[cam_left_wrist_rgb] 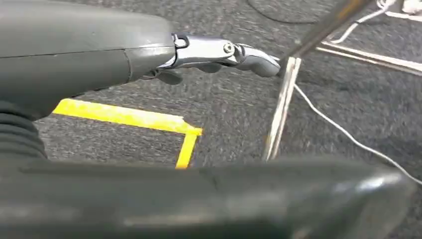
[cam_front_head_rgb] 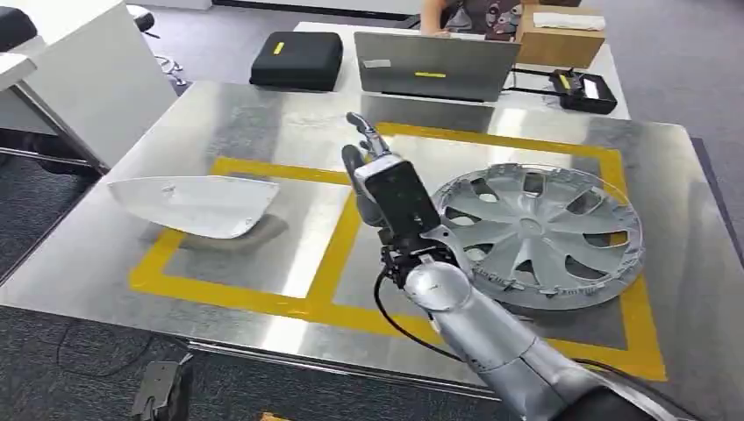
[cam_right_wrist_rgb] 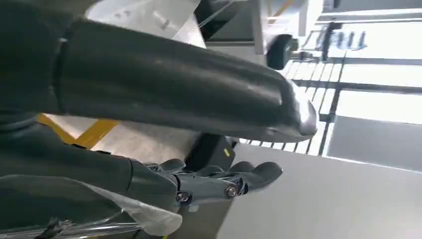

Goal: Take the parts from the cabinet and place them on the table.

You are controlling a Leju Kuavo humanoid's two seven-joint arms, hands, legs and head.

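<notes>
A white mirror-housing part [cam_front_head_rgb: 195,205] lies on the left of the steel table [cam_front_head_rgb: 263,114], across the left edge of a yellow-taped square. A silver wheel cover [cam_front_head_rgb: 537,230] lies flat in the right-hand square. My right hand [cam_front_head_rgb: 379,174] hovers over the table between the two parts, close to the wheel cover's near-left rim, fingers stretched out and apart, holding nothing. In the right wrist view its fingers [cam_right_wrist_rgb: 224,181] are straight and bare. My left hand [cam_left_wrist_rgb: 149,55] hangs by the floor with its fingers [cam_left_wrist_rgb: 224,52] extended and nothing in them.
Beyond the table a second surface carries a grey laptop [cam_front_head_rgb: 434,66], a black case [cam_front_head_rgb: 296,59], a cardboard box [cam_front_head_rgb: 561,37] and a black device [cam_front_head_rgb: 586,90]; a person sits behind it. White furniture [cam_front_head_rgb: 88,79] stands at left. A floor cable [cam_left_wrist_rgb: 348,134] runs past a table leg [cam_left_wrist_rgb: 281,109].
</notes>
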